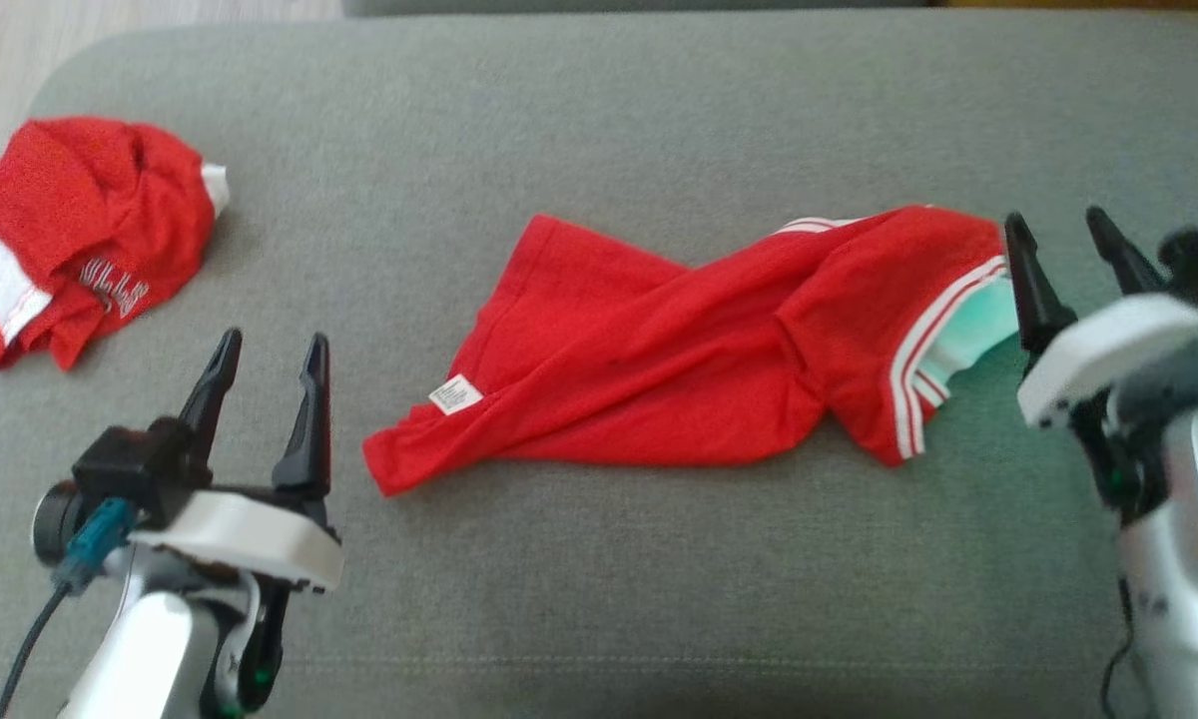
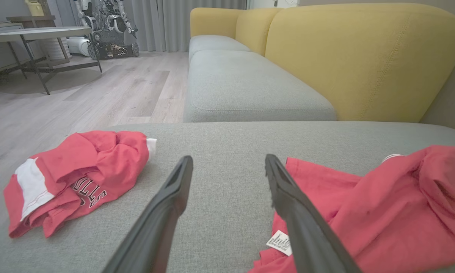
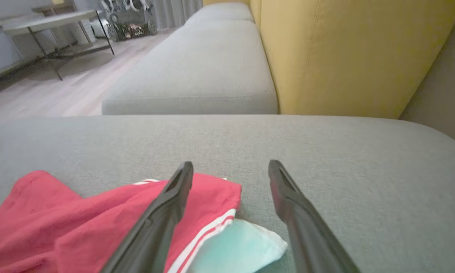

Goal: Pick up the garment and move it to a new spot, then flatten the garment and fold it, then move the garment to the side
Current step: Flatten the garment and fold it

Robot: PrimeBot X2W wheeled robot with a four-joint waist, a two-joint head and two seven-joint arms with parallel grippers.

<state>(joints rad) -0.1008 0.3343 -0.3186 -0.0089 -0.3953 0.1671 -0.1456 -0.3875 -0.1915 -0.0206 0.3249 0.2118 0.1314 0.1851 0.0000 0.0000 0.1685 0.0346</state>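
Centrally, a twisted red knit garment with white-striped trim (image 1: 659,369) is laid in soft ridges across the grey woven sofa cushion (image 1: 599,599), a small white label (image 1: 455,394) shown near its left end and a pale mint lining (image 1: 978,325) at the striped end. The left gripper (image 1: 273,340) is held spread and empty just left of it; the right gripper (image 1: 1055,217), likewise spread and empty, is poised at the striped end. A bunched red lettered garment (image 1: 80,230) is set well apart, far left.
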